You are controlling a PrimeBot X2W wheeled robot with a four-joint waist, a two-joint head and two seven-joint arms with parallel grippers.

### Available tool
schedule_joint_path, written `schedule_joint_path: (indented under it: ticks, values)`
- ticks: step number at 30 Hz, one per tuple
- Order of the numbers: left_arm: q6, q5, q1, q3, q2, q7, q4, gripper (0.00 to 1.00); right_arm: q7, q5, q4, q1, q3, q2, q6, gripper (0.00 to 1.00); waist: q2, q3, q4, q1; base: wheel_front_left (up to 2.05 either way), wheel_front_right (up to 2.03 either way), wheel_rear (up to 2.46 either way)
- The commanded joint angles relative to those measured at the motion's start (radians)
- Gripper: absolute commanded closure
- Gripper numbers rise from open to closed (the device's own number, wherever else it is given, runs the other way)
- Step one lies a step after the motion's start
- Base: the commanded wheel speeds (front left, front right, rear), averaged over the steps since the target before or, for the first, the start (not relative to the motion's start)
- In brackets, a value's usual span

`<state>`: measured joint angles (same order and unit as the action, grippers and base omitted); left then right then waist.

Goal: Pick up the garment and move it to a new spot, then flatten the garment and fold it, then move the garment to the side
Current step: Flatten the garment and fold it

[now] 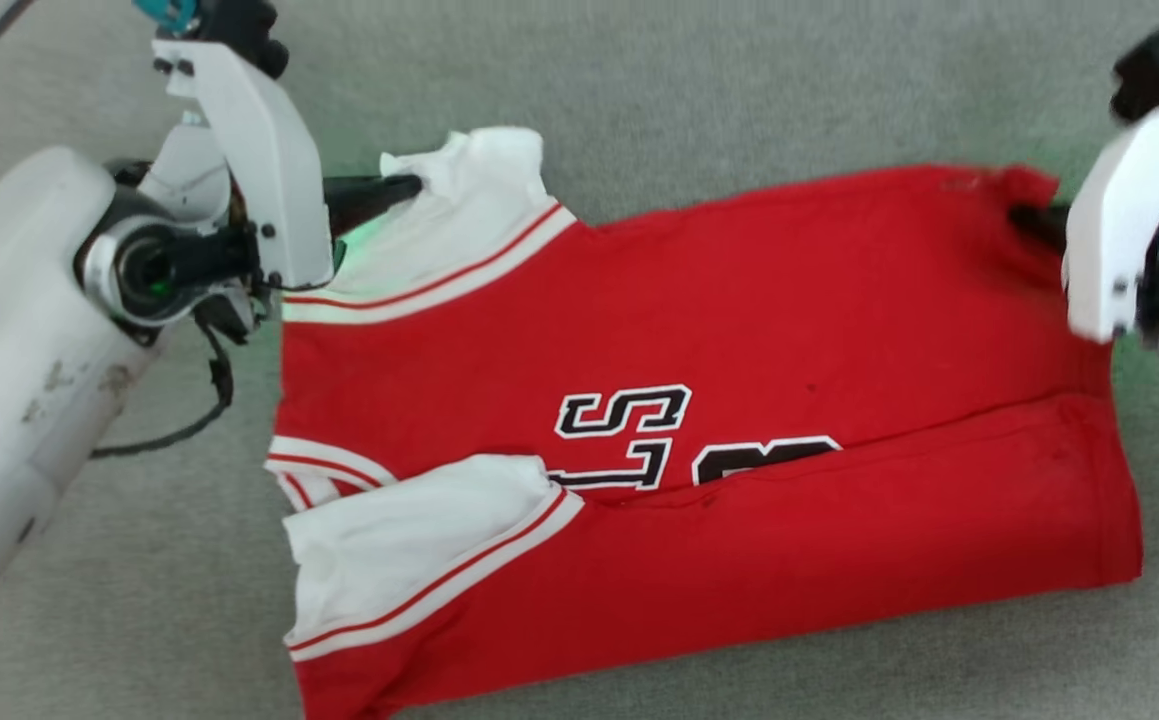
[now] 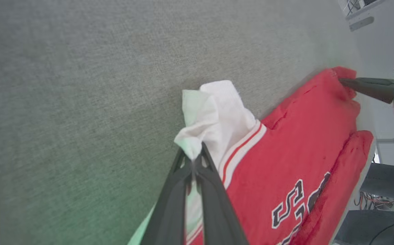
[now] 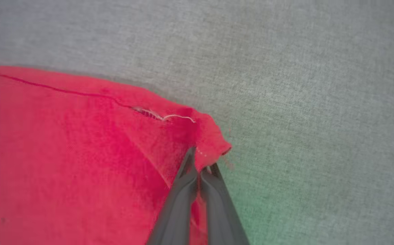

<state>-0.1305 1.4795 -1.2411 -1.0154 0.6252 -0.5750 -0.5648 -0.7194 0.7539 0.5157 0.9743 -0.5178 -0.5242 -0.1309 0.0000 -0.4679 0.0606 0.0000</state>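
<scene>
The garment (image 1: pixel 699 440), a red jersey with white sleeves, striped trim and black-and-white lettering, lies spread on the grey surface with its near long edge folded over. My left gripper (image 1: pixel 411 186) is shut on the far white sleeve; the left wrist view shows white cloth (image 2: pixel 213 115) pinched at its tips (image 2: pixel 194 157). My right gripper (image 1: pixel 1024 215) is shut on the far red hem corner, and in the right wrist view the red cloth (image 3: pixel 81 153) bunches between its closed tips (image 3: pixel 202 162). The right gripper's dark fingers (image 2: pixel 370 86) also reach that corner in the left wrist view.
Grey fabric surface (image 1: pixel 739 80) lies all around the jersey, with room beyond its far edge. My pale left forearm (image 1: pixel 19 340) and a loose black cable (image 1: pixel 209 400) sit at the left. A person's legs (image 2: pixel 383 183) in dark trousers show past the surface edge.
</scene>
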Motion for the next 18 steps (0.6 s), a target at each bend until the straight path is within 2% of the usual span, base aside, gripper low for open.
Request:
schedule_joint_path:
  ticks: [1, 9, 15, 18]
  values:
    - [0.002, 0.013, 0.026, 0.009, 0.020, 0.020, 0.032, 1.00, 0.023, 0.033, -0.038, -0.039, -0.028, -0.026, 0.000, 1.00, 0.0000, 0.081, -0.030, 0.0000, 0.00, 0.00, 0.00]
    - [0.002, 0.030, 0.177, -0.006, 0.152, 0.116, 0.308, 1.00, 0.109, 0.170, -0.247, -0.209, -0.092, -0.188, 0.000, 1.00, 0.0000, 0.211, -0.070, 0.0000, 0.00, 0.00, 0.00]
    - [0.002, 0.015, 0.350, -0.026, 0.282, 0.261, 0.536, 1.00, 0.142, 0.243, -0.386, -0.392, -0.126, -0.338, 0.000, 1.00, 0.0000, 0.281, -0.101, 0.0000, 0.00, 0.00, 0.00]
    - [0.002, 0.003, 0.444, -0.035, 0.345, 0.354, 0.626, 1.00, 0.172, 0.281, -0.418, -0.483, -0.109, -0.388, 0.000, 1.00, 0.0000, 0.298, -0.111, 0.0000, 0.00, 0.00, 0.00]
